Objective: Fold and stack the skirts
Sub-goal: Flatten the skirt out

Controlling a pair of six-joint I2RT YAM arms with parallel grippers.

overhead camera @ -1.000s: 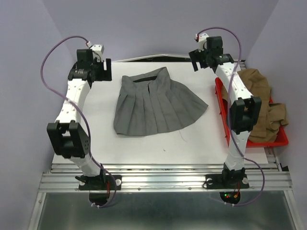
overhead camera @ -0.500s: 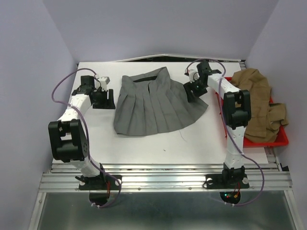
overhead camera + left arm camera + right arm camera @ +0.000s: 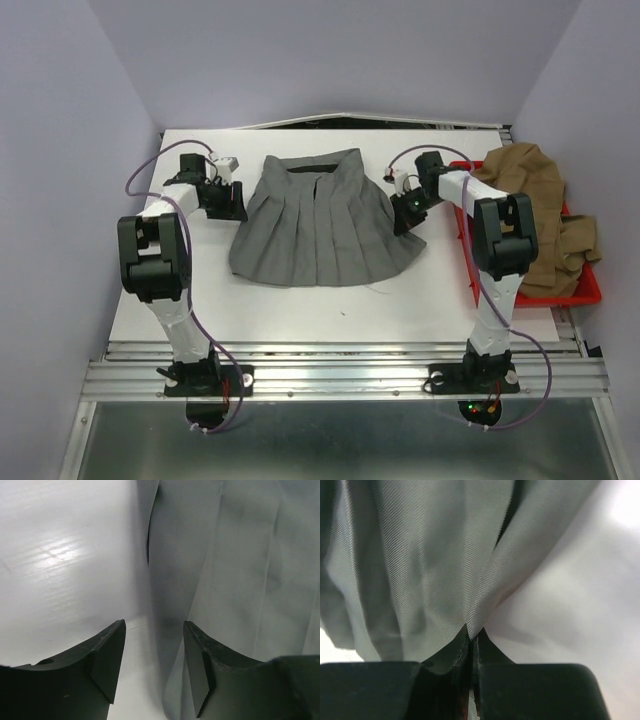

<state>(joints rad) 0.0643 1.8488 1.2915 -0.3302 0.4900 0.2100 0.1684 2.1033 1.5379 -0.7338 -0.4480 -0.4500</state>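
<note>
Both arms have dropped from the far corners within the past second to flank the grey skirt (image 3: 315, 220), which lies flat between them. The right claw (image 3: 403, 212) has clenched on a pinch of the skirt's side edge, cloth puckering up from the shut tips. The left claw (image 3: 232, 203) is closing, fingers apart astride the opposite edge, one over cloth, one over bare bench (image 3: 400, 300). The first fold looks ready to start once the left bites. The tan skirt (image 3: 530, 190) waits heaped in a red tray (image 3: 588, 292) just outside the right claw. The bench is smooth white board, and lilac walls (image 3: 330, 60) close in on three sides.
</note>
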